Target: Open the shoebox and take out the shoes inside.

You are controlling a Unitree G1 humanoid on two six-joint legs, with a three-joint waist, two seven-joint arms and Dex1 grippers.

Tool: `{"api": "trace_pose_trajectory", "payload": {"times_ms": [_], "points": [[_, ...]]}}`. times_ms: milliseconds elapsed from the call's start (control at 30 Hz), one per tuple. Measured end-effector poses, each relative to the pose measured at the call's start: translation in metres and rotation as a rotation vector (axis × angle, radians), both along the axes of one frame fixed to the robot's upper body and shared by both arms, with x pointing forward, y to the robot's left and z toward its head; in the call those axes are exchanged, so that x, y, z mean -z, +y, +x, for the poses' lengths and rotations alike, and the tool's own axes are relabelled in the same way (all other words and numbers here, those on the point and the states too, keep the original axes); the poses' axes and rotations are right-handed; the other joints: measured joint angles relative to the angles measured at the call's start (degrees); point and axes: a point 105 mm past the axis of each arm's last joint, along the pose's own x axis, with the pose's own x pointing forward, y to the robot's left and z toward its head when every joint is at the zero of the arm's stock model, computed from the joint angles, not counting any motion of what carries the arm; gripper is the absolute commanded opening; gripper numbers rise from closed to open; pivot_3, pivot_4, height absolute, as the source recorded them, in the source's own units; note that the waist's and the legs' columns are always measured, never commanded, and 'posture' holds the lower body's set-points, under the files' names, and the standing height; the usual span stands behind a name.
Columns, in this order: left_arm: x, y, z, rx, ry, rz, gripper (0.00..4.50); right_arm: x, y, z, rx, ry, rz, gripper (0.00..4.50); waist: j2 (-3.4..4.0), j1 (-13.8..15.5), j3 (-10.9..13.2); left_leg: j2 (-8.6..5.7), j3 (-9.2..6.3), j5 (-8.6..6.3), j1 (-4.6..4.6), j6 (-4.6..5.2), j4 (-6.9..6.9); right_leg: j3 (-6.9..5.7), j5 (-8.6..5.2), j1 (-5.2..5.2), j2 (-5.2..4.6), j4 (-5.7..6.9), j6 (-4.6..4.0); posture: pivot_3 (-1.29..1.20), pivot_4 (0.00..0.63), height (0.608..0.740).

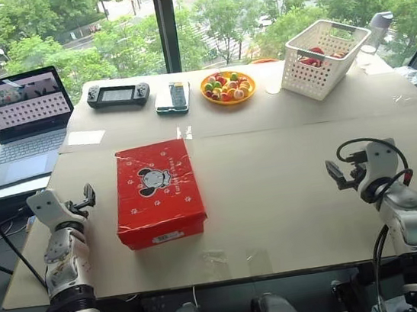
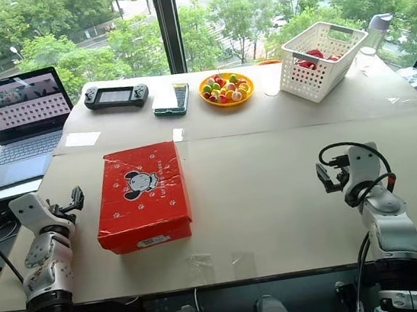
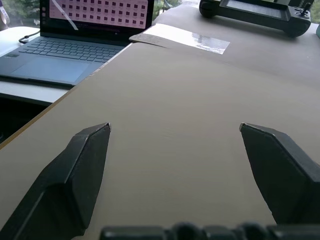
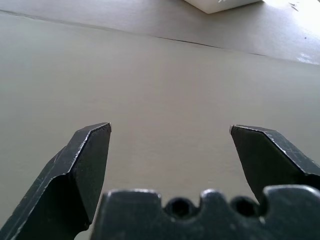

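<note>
The red shoebox [image 1: 157,192] lies shut on the tan table, left of centre, its lid showing a cartoon figure and white paw prints, a white label on its near end. The shoes are hidden inside it. My left gripper [image 1: 87,196] hovers just left of the box near the table's left edge, open and empty; its wrist view shows wide-spread fingers [image 3: 85,165] over bare tabletop. My right gripper [image 1: 336,174] hangs far to the right of the box, also open and empty, fingers [image 4: 85,160] apart above the table.
Along the far side stand a laptop [image 1: 23,119], a handheld game console [image 1: 117,95], a phone-like device [image 1: 173,97], a yellow bowl of colourful sweets [image 1: 228,86] and a white lattice basket [image 1: 325,57]. A paper slip [image 1: 86,137] lies behind the box.
</note>
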Motion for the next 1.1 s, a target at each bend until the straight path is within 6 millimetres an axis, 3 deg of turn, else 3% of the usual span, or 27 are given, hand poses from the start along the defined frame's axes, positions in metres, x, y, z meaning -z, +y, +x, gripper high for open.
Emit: {"api": "trace_pose_trajectory", "payload": {"times_ms": [200, 300, 367, 433, 567, 633, 667, 700, 800, 833, 933, 1000, 1100], "points": [[0.001, -0.002, -0.001, 0.034, 0.013, 0.024, 4.44, 0.000, 0.000, 0.000, 0.000, 0.002, -0.006, 4.50, 0.01, -0.04, 0.00, 0.00, 0.01, 0.00, 0.01, 0.00, 0.00, 0.00, 0.00, 0.00, 0.00, 0.01, 0.00, 0.00, 0.150, 0.733], [0.001, -0.007, -0.003, 0.186, 0.060, 0.097, 4.44, -0.001, 0.008, 0.003, -0.065, 0.033, -0.019, 4.50, 0.01, -0.35, 0.00, 0.01, 0.03, 0.00, 0.02, 0.00, 0.01, 0.00, -0.04, -0.03, 0.01, 0.06, -0.07, 0.00, 0.150, 0.733], [0.000, -0.013, -0.009, 0.357, 0.121, 0.170, 4.20, -0.010, 0.029, 0.007, -0.200, 0.055, -0.021, 4.50, 0.02, -1.06, 0.01, 0.05, 0.02, 0.00, 0.01, 0.00, 0.01, 0.01, -0.23, -0.07, 0.02, 0.08, -0.39, 0.00, 0.150, 0.733], [-0.011, -0.021, -0.014, 0.522, 0.146, 0.261, 3.74, -0.022, 0.057, 0.009, -0.367, 0.073, -0.022, 3.99, 0.02, -1.34, 0.01, 0.08, -0.01, 0.00, 0.02, -0.01, 0.00, 0.01, -0.26, -0.08, 0.03, 0.10, -0.45, 0.00, 0.150, 0.733], [-0.037, -0.018, -0.030, 0.773, 0.224, 0.445, 2.27, -0.040, 0.112, 0.005, -0.685, 0.098, -0.043, 2.75, 0.06, -1.50, 0.04, 0.14, -0.09, -0.01, 0.02, -0.02, -0.04, -0.02, -0.33, -0.18, 0.03, 0.09, -0.57, 0.00, 0.150, 0.733], [-0.043, -0.015, -0.036, 0.845, 0.261, 0.491, 1.63, -0.042, 0.132, 0.004, -0.791, 0.115, -0.060, 2.10, 0.10, -1.37, 0.06, 0.13, -0.11, -0.02, 0.01, -0.02, -0.05, -0.06, -0.35, -0.21, -0.03, 0.11, -0.58, 0.00, 0.150, 0.733], [-0.044, -0.010, -0.041, 0.900, 0.315, 0.506, 1.22, -0.043, 0.158, 0.003, -0.908, 0.132, -0.077, 1.69, 0.10, -1.43, 0.07, 0.13, -0.12, -0.02, -0.04, -0.02, -0.05, -0.06, -0.34, -0.29, -0.02, 0.12, -0.59, 0.00, 0.150, 0.733], [-0.046, -0.009, -0.042, 0.913, 0.323, 0.509, 0.96, -0.042, 0.166, 0.002, -0.943, 0.137, -0.081, 1.40, 0.11, -1.40, 0.07, 0.14, -0.13, -0.02, -0.05, -0.02, -0.04, -0.07, -0.34, -0.30, -0.01, 0.12, -0.59, 0.00, 0.150, 0.733], [-0.048, -0.010, -0.042, 0.988, 0.372, 0.529, 0.05, -0.026, 0.209, -0.003, -1.115, 0.180, -0.103, 0.46, 0.10, -1.20, 0.08, 0.10, -0.08, -0.01, -0.18, -0.02, -0.04, -0.15, -0.35, -0.40, -0.05, 0.13, -0.60, 0.00, 0.150, 0.733], [-0.046, -0.010, -0.042, 1.002, 0.389, 0.536, 0.00, -0.016, 0.220, 0.000, -1.145, 0.200, -0.130, 0.04, 0.10, -1.12, 0.08, 0.07, -0.04, -0.01, -0.21, -0.01, -0.04, -0.16, -0.35, -0.41, -0.06, 0.13, -0.60, 0.00, 0.150, 0.733], [-0.040, -0.021, -0.039, 1.052, 0.413, 0.561, 0.00, 0.013, 0.236, 0.010, -1.153, 0.266, -0.196, 0.01, 0.11, -0.84, 0.08, 0.02, 0.04, 0.01, -0.70, 0.00, 0.10, -0.19, 0.02, -0.84, -0.11, 0.22, -0.74, 0.00, 0.150, 0.733], [-0.031, -0.028, -0.038, 1.076, 0.432, 0.565, 0.00, 0.012, 0.240, 0.013, -1.167, 0.248, -0.208, 0.01, 0.10, -1.03, 0.08, 0.02, 0.12, 0.02, -0.79, 0.01, 0.16, -0.15, 0.19, -0.93, -0.07, 0.27, -0.53, 0.00, 0.150, 0.733], [-0.016, -0.058, -0.036, 1.169, 0.429, 0.583, 0.00, 0.012, 0.254, 0.011, -1.201, 0.232, -0.210, 0.01, 0.10, -1.21, 0.08, 0.03, 0.15, 0.02, -0.79, 0.00, 0.16, -0.16, 0.19, -0.94, 0.05, 0.32, -0.54, 0.00, 0.150, 0.733]]}}
